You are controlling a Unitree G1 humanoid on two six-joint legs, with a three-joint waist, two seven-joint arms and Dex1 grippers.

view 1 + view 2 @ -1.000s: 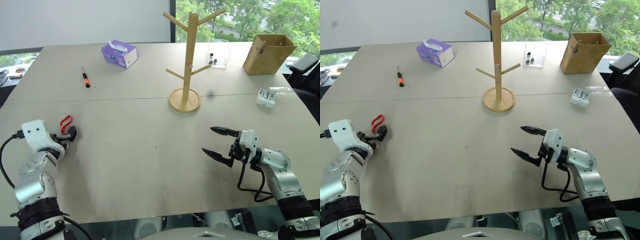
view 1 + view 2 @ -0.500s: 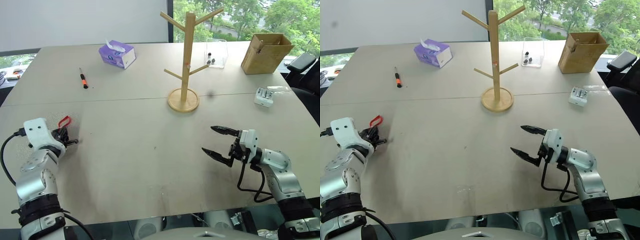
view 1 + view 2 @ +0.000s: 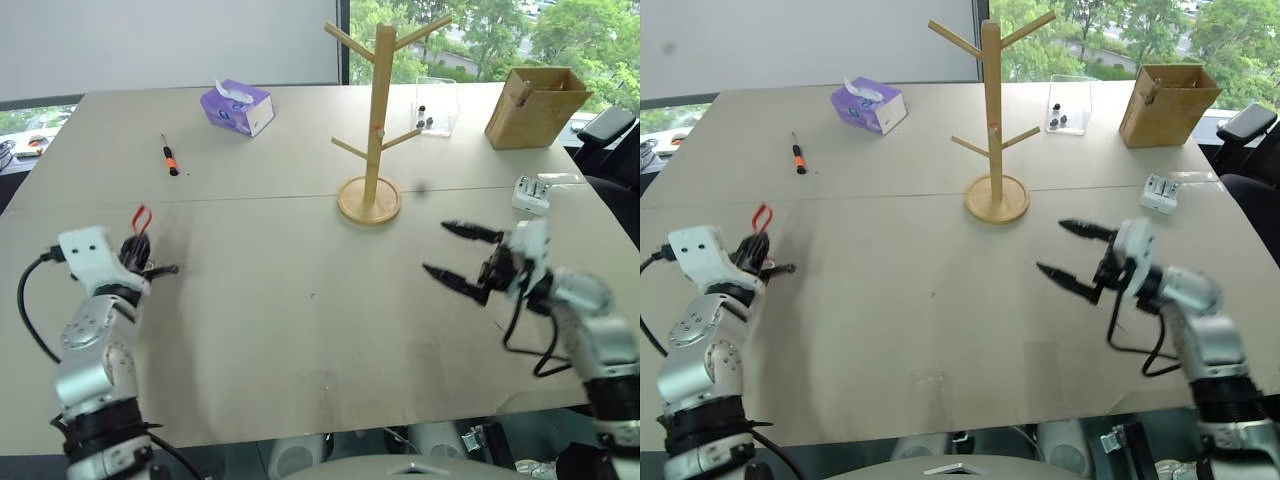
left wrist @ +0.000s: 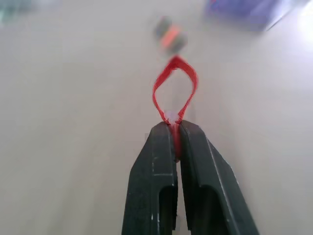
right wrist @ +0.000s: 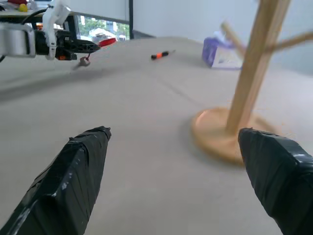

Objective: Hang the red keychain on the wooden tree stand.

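Observation:
The red keychain [image 4: 174,90] is pinched by its strap in my left gripper [image 4: 174,128], which is shut on it. The red loop sticks out past the fingertips. From the head camera the left gripper [image 3: 140,255] hovers a little above the table's near left part, with the red keychain [image 3: 140,217] standing up from it. A small silver key [image 5: 84,60] dangles under the strap. The wooden tree stand [image 3: 378,110] rises at the table's middle back, well away from the left gripper. My right gripper [image 3: 436,247] hangs open and empty above the table, in front of the stand's base and to its right.
An orange-and-black screwdriver [image 3: 171,157] and a purple tissue box [image 3: 238,106] lie at the back left. A clear plastic container [image 3: 437,105], a cardboard box [image 3: 535,106] and a small white object [image 3: 530,193] sit at the right. Bare tabletop [image 3: 300,290] lies between the grippers.
My left gripper closed on the red keychain and lifted it off the table, moving up and toward the middle. My right gripper, still open, rose above the table.

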